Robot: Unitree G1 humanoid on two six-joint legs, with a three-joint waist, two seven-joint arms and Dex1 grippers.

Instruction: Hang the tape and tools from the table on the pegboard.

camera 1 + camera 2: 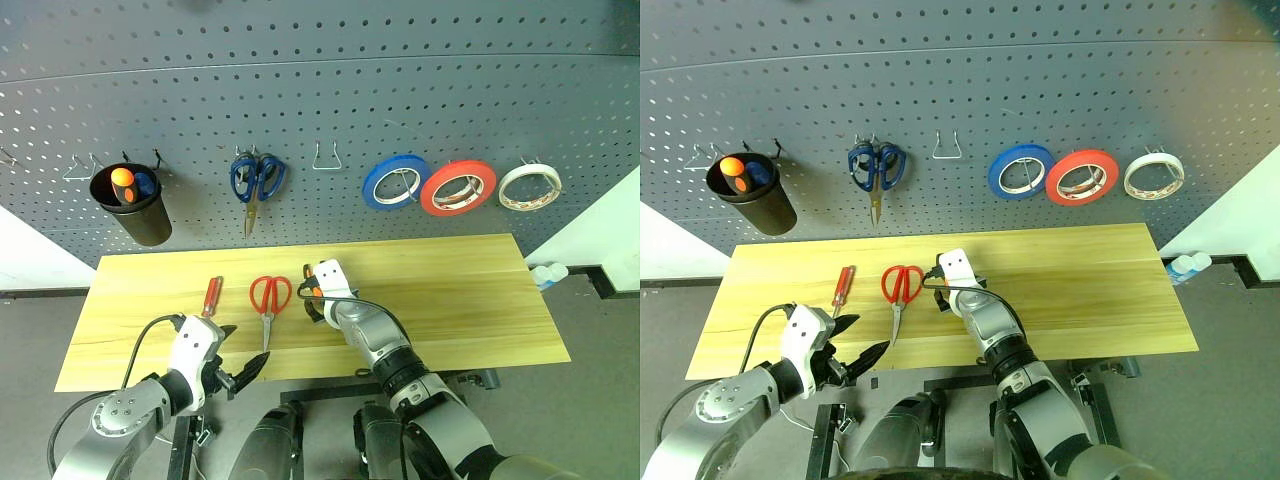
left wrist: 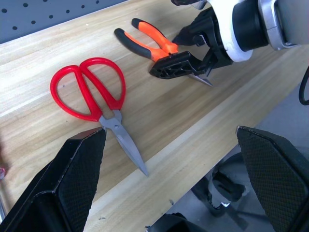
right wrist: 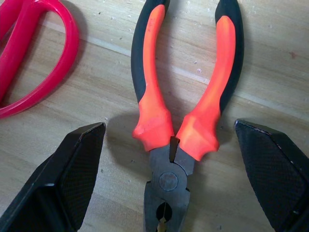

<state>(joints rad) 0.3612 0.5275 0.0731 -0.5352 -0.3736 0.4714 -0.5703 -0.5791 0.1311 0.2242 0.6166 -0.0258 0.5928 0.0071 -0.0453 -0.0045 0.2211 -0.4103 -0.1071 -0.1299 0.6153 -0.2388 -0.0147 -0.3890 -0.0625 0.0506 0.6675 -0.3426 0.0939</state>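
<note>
Over the bench (image 1: pixel 450 290), seen from the head's left eye, the right hand (image 1: pixel 312 300) hangs directly above the pliers (image 1: pixel 311 294), which lie just beside the red-handled scissors (image 1: pixel 269 299) on the side away from the screwdriver (image 1: pixel 211 296); the left hand (image 1: pixel 240 372) waits near the bench's front edge, close to the scissors' blade tip, so the right arm is plainly the nearer one to the pliers. Behind the bench, the pegboard (image 1: pixel 330 80) already carries the red-orange tape (image 1: pixel 458 187) on a hook between the blue roll (image 1: pixel 396 181) and the whitish roll (image 1: pixel 529 186), with a bare hook (image 1: pixel 326 156) beside the blue-handled scissors (image 1: pixel 256 178). From the right eye the same layout holds: screwdriver, scissors and pliers lie in a row on the bench. Seen from the left wrist, the left hand is released, its fingers (image 2: pixel 67 188) spread wide with the scissors between them and farther out, and beyond the scissors the right hand sits low over the pliers' head. At the right wrist, the right hand is also released and holds nothing; its two fingers (image 3: pixel 72 179) flank the pliers' joint, the long axis runs straight away from the hand with the handles pointing outward, so the coming grasp looks like a straight drop and a close across the neck.
</note>
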